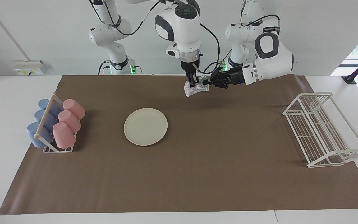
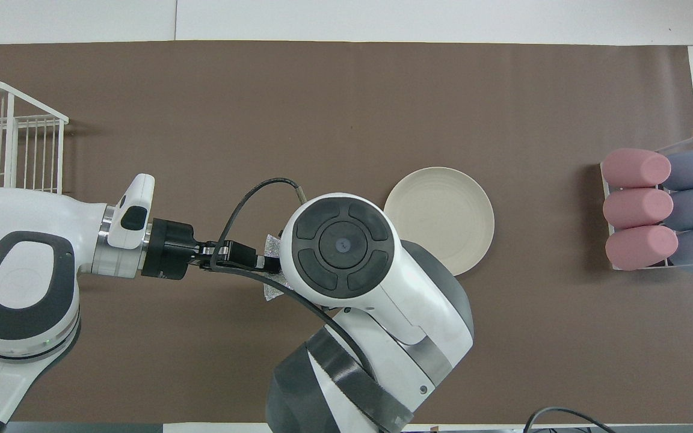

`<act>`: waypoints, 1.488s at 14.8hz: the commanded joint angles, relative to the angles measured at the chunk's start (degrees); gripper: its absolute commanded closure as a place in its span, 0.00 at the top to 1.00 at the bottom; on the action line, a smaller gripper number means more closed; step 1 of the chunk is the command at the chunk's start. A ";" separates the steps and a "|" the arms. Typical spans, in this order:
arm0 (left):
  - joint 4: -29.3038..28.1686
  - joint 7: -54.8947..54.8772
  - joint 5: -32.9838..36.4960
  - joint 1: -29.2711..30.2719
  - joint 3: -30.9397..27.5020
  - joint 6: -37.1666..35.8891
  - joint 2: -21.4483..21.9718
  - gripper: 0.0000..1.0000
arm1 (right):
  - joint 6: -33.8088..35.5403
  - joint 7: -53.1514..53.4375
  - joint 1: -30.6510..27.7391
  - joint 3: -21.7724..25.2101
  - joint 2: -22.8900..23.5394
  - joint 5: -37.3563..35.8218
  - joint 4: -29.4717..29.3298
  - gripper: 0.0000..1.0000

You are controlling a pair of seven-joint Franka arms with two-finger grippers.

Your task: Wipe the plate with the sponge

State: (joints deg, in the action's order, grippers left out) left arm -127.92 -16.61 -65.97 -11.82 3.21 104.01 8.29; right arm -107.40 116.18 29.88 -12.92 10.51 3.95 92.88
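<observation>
The cream-white plate (image 1: 145,126) lies flat on the brown mat, toward the right arm's end of the table; it also shows in the overhead view (image 2: 443,216). The silvery sponge (image 1: 197,89) hangs in the air above the mat near the robots, well off the plate. My right gripper (image 1: 192,83) points straight down and is shut on the sponge. My left gripper (image 1: 205,82) reaches in level from the side and is shut on the sponge's edge. In the overhead view the right arm's wrist hides most of the sponge (image 2: 272,293); the left gripper (image 2: 259,261) shows beside it.
A rack of pink and blue cups (image 1: 56,127) lies at the right arm's end of the mat. A white wire rack (image 1: 322,130) stands at the left arm's end. The brown mat (image 1: 197,174) covers most of the table.
</observation>
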 commanded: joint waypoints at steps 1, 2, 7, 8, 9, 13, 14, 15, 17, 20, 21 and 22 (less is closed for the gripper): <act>-1.10 1.05 0.32 -1.01 -0.57 1.37 1.03 0.00 | -0.71 -2.00 -0.88 -0.44 -0.31 -0.96 0.45 1.00; -1.10 1.22 0.32 -0.92 -0.66 1.46 1.03 0.00 | -0.62 -6.54 -1.66 -0.35 -0.66 -1.05 0.46 1.00; -0.32 8.05 5.12 1.80 -0.92 4.01 0.24 0.00 | 1.40 -48.94 -14.47 -0.26 -6.80 -1.05 3.26 1.00; 0.12 9.73 9.33 2.15 -0.84 6.19 0.06 0.00 | 1.92 -57.91 -17.55 -0.26 -7.86 -1.05 3.96 1.00; 0.13 10.27 11.37 2.33 -0.84 7.69 -0.37 0.00 | 2.62 -66.70 -20.45 -0.26 -8.57 -1.05 4.06 1.00; 0.56 17.11 22.24 3.12 -0.92 10.77 -0.82 0.00 | 6.49 -89.24 -29.60 -0.26 -9.63 -1.05 4.15 1.00; 0.74 18.79 26.29 3.12 -0.92 11.04 -1.25 0.00 | 7.63 -92.07 -31.19 -0.26 -9.72 -0.97 4.06 1.00; 1.26 19.67 29.64 3.21 -0.92 11.04 -1.43 0.00 | 8.69 -94.27 -32.77 -0.17 -9.81 -0.96 3.89 1.00; 3.71 24.49 36.05 3.39 -0.92 10.61 -2.74 0.00 | 10.27 -98.49 -34.71 -0.08 -10.33 -0.96 4.15 1.00; 10.82 33.81 47.57 3.39 -1.01 6.75 -5.82 0.00 | 13.52 -103.68 -35.86 0.00 -10.42 -0.96 3.97 1.00; 13.37 34.44 49.95 3.73 -1.36 3.87 -6.87 0.00 | 14.66 -106.57 -35.95 0.26 -10.42 -0.96 3.80 1.00; 16.79 34.54 52.85 5.22 -1.36 0.70 -8.27 0.00 | 15.19 -109.12 -36.38 0.35 -10.51 -1.05 3.80 1.00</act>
State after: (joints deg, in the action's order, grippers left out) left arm -118.96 15.66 -18.56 -8.53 1.92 111.09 4.09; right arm -93.37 12.30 -5.20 -12.24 1.55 3.14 95.29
